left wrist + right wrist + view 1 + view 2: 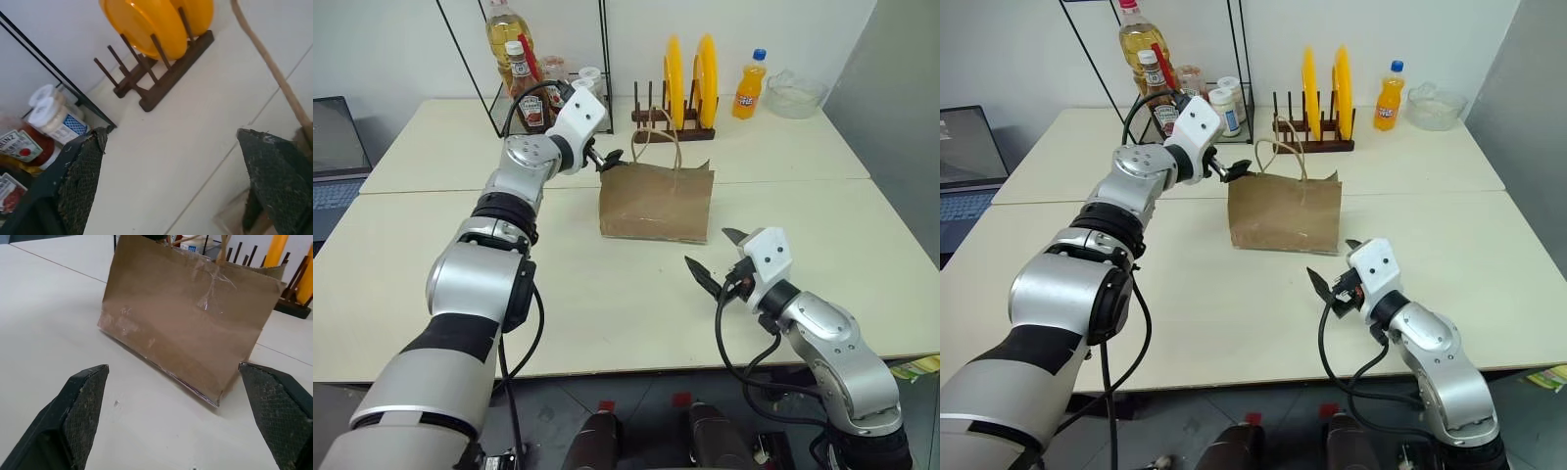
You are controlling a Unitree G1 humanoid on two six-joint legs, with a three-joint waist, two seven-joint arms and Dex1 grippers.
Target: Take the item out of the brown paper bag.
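Brown creased kraft paper — the bag (656, 201) stands upright mid-table (431, 284), its twine loop handles (658, 132) rising above the rim. The cola bottle cannot be seen; whether it is inside cannot be told. The left claw (610, 160) hovers at the bag's top left corner, fingers spread wide, holding nothing. The right claw (715, 257) sits near and to the right, pointing at the bag, also wide open and empty.

Its wrist view alone shows clear tape glinting on the bag's front and a crumpled bottom edge; its fingers (83, 404) are black with cross-hatched pads. The left wrist view brings close the dark wooden rack (161, 73) with smooth yellow plates (146, 24) — and ketchup bottles (22, 147) by a thin black wire frame. Far right on the table: an orange soda bottle (749, 88) and a clear bowl (795, 93).
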